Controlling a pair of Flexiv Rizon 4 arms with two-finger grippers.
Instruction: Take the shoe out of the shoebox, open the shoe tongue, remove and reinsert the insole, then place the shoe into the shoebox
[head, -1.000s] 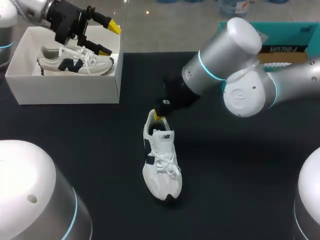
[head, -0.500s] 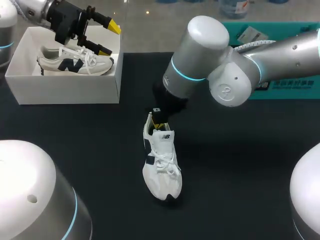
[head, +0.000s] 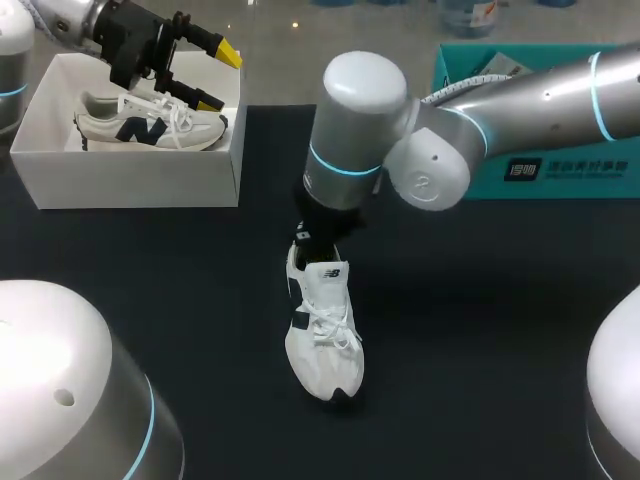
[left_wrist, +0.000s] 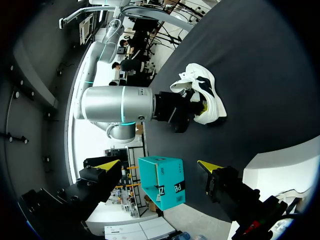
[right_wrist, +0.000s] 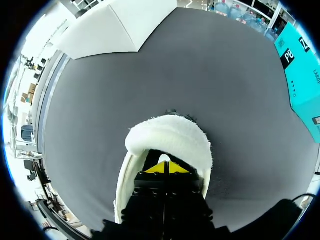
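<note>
A white shoe with dark trim lies on the black table, toe toward the front. My right gripper stands upright over its heel end, mostly hidden by the wrist. In the right wrist view the right gripper is shut, its yellow tips pressed together inside the shoe's opening, just behind the fleecy heel collar. A second white shoe lies in the white shoebox at the far left. My left gripper hangs open above that box. In the left wrist view the left gripper looks toward the table shoe.
A teal box stands at the far right of the table, behind my right arm. Large white arm links fill the front left and front right corners.
My right arm's wrist has swung left and come upright over the shoe's heel, covering the yellow tips in the head view. The left arm and both shoes have stayed put.
</note>
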